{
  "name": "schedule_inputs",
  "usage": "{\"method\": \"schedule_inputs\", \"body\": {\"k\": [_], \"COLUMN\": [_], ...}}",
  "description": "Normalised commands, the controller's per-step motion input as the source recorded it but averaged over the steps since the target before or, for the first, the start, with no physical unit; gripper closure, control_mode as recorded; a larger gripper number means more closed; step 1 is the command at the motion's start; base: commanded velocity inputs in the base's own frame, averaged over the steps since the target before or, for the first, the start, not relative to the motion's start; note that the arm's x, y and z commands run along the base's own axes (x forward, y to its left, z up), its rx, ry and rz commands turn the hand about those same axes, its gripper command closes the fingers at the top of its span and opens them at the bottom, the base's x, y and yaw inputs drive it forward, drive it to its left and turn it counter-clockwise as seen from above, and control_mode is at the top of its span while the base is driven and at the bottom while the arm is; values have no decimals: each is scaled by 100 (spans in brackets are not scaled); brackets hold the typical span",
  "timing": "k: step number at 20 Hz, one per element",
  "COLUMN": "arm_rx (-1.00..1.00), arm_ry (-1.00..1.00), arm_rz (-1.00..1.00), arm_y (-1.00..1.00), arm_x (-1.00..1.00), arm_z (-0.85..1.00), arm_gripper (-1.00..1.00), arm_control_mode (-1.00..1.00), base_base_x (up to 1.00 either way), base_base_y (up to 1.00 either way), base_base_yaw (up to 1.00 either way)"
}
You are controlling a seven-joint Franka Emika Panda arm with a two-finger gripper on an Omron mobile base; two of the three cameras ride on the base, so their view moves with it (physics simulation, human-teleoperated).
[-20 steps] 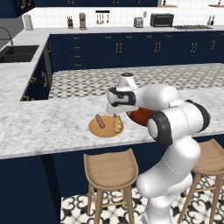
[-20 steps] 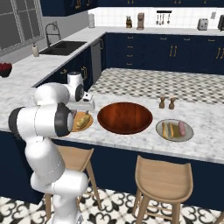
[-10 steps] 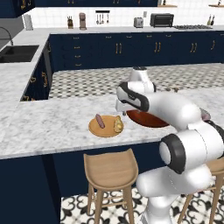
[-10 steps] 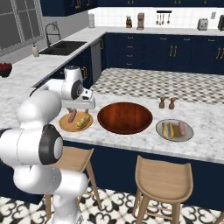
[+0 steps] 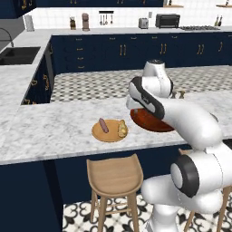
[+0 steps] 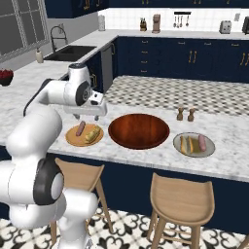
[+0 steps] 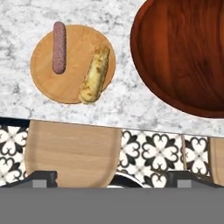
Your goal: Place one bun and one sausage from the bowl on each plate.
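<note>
On the flat round plate of light orange-tan wood (image 7: 70, 65) I see a slim pinkish-brown sausage (image 7: 59, 47) and a thicker, rough yellow-tan bun (image 7: 95, 75), lying side by side but apart. In the hand view both long axes run about top to bottom, the bun slightly tilted. The second plate, grey-rimmed (image 6: 194, 144), sits past the far side of the bowl and also carries a bun and a sausage; I cannot separate them sharply. Between the plates stands the wide glossy dark red-brown bowl (image 6: 139, 130), and I see nothing in it. My gripper (image 6: 86, 111) hangs above the marble counter (image 5: 50, 127), over the gap between wooden plate and bowl, with jaws spread wide and nothing between them. I judge the task unfinished, so a grasp is still needed.
</note>
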Motion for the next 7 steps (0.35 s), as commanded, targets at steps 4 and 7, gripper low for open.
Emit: {"method": "schedule_inputs", "body": {"k": [4,7], "arm_rx": [0,0], "arm_ry": [0,0], "arm_rz": [-2,-2], "arm_y": [-45,-44], "arm_x": [-34,-45], "arm_z": [47,30], "arm_gripper": [-100,-100], "arm_control_mode": [-100,-100], "base_base_x": [0,0], "base_base_y": [0,0], "base_base_yaw": [0,0]}}
